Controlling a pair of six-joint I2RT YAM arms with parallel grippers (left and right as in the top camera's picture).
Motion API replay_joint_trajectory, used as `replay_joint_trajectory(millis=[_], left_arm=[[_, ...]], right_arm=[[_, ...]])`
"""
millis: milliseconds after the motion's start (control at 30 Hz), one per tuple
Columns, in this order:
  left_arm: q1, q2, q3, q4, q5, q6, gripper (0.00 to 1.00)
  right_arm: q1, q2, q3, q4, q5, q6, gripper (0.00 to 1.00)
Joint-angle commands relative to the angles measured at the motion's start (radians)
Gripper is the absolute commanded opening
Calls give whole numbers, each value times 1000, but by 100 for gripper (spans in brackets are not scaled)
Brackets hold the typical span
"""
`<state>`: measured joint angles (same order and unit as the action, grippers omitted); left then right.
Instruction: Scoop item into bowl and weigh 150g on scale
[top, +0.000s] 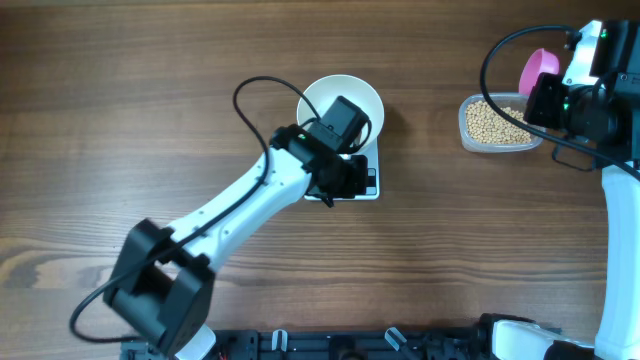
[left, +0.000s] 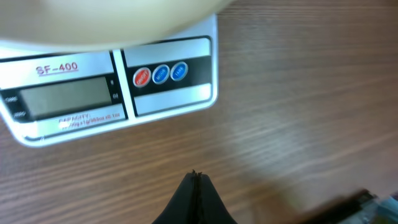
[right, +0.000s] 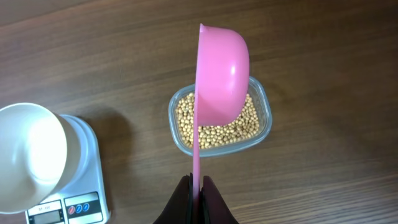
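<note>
Right wrist: we note the right gripper (right: 196, 183) pinching the pink scoop (right: 224, 68) near the soybeans (right: 224, 137), apparently for dipping; left gripper (left: 194, 177) closed, empty.

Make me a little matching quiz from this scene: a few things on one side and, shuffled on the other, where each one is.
Things:
1. white bowl
2. beans
3. pink scoop
4. left claw

Places:
A. in the clear container
B. gripped by the right claw
C. on the scale
D. shut and empty, over the table by the scale's front

Pairs: 1-C, 2-A, 3-B, 4-D
</note>
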<state>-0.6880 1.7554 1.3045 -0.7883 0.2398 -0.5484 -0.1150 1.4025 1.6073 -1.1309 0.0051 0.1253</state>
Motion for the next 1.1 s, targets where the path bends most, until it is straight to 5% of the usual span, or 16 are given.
replay_joint_trajectory(millis=[0, 633, 1067], left_arm=[[-9, 69, -17, 35, -92, -18, 4], [-9, 135, -29, 198, -254, -6, 4], [-57, -158, -29, 93, -248, 47, 4]], right_arm=[[-3, -5, 16, 18, 21, -21, 4], [-3, -1, 16, 68, 51, -21, 4], [-3, -1, 16, 60, 51, -21, 4]])
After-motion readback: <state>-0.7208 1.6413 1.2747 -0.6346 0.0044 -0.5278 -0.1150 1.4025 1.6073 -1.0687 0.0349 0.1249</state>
